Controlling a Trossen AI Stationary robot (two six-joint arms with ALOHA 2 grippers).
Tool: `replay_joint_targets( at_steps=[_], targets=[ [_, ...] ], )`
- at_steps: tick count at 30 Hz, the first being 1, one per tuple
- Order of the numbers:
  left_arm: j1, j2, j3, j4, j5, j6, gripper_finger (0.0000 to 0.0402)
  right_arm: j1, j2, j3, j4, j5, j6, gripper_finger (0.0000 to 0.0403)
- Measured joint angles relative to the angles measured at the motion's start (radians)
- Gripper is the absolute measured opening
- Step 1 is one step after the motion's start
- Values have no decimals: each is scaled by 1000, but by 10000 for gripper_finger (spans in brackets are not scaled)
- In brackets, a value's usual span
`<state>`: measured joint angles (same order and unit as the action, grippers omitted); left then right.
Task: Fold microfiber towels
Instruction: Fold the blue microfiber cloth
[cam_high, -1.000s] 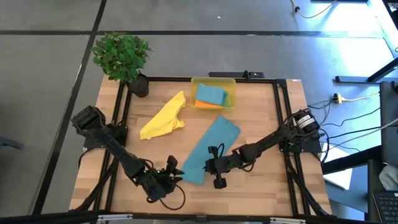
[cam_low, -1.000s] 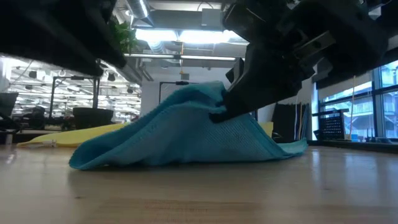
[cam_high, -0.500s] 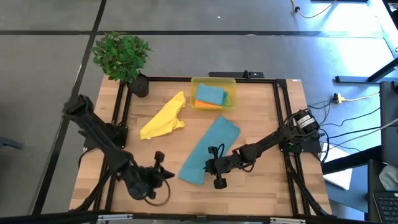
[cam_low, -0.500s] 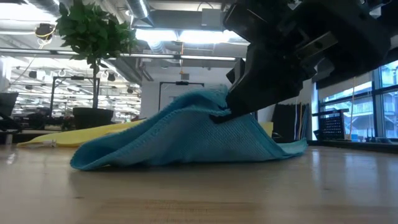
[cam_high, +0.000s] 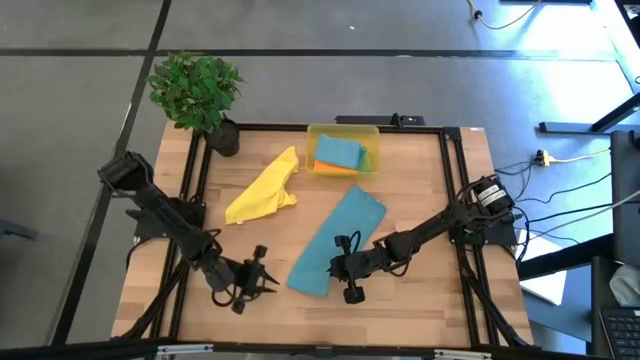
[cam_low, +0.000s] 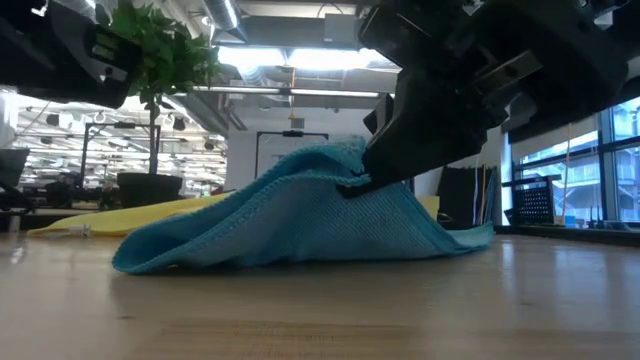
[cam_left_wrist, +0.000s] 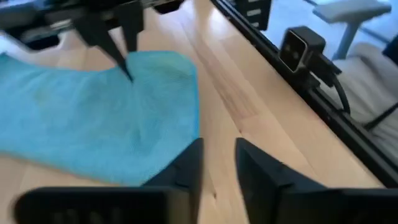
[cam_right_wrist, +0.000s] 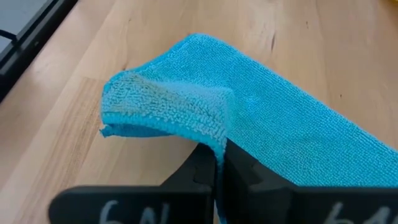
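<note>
A teal towel (cam_high: 335, 245) lies on the table as a long strip running from the far right to the near left. My right gripper (cam_high: 333, 268) is shut on it close to its near end. My left gripper (cam_high: 267, 275) hovers open to the left of that end, nothing between its fingers (cam_left_wrist: 186, 168), with the towel (cam_left_wrist: 93, 118) ahead of it. A yellow towel (cam_high: 262, 190) lies crumpled at the far left. A teal towel, an orange one and a green one sit in the yellow bin (cam_high: 312, 135). My right gripper pinches the teal towel's hemmed edge (cam_right_wrist: 211, 134) between its two fingers, near the strip's near end, where the cloth curls over on itself. The fingers slant down from the table's right side. The pinched part is raised into a peak (cam_low: 330, 160); both ends rest on the table.
A potted plant (cam_high: 197, 88) stands at the far left corner. A black frame (cam_high: 300, 127) runs round the tabletop. Bare wood shows along the near edge (cam_high: 300, 320) and at the far right (cam_high: 430, 180).
My left gripper has drawn back from the teal towel's near corner toward the table's left edge and has rolled about its own axis. The towel's near end has settled slightly. My right gripper has kept still with the towel's edge raised.
</note>
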<state>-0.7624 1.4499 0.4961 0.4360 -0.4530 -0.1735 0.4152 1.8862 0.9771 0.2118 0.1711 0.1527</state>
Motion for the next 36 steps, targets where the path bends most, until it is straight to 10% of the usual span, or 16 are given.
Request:
replay_joint_targets(
  at_steps=[12, 22, 36],
  targets=[
    [23, 264, 216, -281, -115, 268, 243, -1, 0, 0, 6, -16, 58, 12],
    [24, 292, 261, -466, -186, 314, 250, -11, -32, 0, 12, -42, 129, 6],
    [29, 399, 254, -250, -238, 348, 250, -40, -61, 0, -1, -36, 158, 6]
  ],
)
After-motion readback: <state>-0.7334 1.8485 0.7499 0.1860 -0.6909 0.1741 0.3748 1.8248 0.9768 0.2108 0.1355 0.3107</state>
